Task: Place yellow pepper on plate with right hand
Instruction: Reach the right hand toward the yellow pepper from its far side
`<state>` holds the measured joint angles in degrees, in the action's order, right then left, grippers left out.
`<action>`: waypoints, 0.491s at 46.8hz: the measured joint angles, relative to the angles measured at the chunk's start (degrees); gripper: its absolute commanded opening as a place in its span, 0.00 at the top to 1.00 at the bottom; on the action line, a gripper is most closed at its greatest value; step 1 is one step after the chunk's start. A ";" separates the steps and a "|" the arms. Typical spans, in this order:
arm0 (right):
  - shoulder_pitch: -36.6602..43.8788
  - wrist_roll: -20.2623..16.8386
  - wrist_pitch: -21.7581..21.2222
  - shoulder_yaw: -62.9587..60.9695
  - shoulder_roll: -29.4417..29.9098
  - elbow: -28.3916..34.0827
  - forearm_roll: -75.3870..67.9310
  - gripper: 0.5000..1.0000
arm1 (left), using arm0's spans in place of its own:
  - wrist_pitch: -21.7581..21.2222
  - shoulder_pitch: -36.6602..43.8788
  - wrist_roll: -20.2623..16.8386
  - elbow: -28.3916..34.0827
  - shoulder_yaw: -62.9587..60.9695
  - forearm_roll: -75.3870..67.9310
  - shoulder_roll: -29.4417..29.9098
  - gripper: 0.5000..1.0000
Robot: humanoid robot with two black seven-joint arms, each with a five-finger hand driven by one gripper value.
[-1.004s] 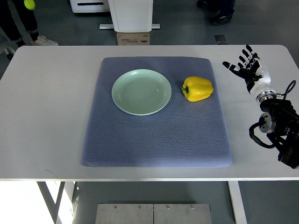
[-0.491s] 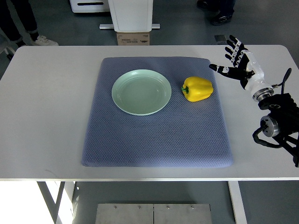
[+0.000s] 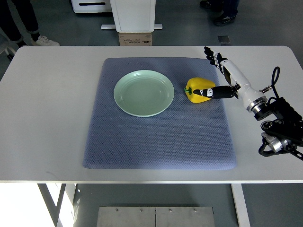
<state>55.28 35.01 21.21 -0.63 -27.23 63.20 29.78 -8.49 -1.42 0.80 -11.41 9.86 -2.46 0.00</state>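
The yellow pepper [image 3: 198,88] lies on its side on the blue-grey mat, green stem pointing left toward the pale green plate [image 3: 143,92], a small gap apart from it. My right hand [image 3: 218,74] reaches in from the right, open, palm facing the pepper. Its thumb is held above the pepper's right side, and the other fingers stretch up past the pepper's far right without closing. The plate holds nothing.
The blue-grey mat [image 3: 156,137] covers the middle of the white table [image 3: 47,118]. A cardboard box [image 3: 135,39] and a white stand sit on the floor beyond the far edge. People's shoes show at the top left and top right.
My right hand has swung left from the table's right side to the pepper, its thumb now above the pepper. Pepper and plate have not moved.
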 measured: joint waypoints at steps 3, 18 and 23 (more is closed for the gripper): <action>2.52 -0.01 0.12 2.73 -0.11 -0.21 0.30 0.00 | 0.00 0.03 0.00 -0.01 0.00 0.00 0.00 0.00; 17.45 -0.02 0.24 24.45 1.65 -8.13 0.89 0.00 | -0.02 0.00 0.00 0.00 0.03 0.00 0.00 0.00; 20.19 -0.01 0.23 31.68 4.81 -11.37 2.13 0.00 | 0.00 0.02 0.00 -0.01 0.03 0.00 0.00 0.00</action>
<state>75.46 35.00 21.44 31.05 -22.43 51.83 31.92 -8.49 -1.40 0.80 -11.42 9.89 -2.46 0.00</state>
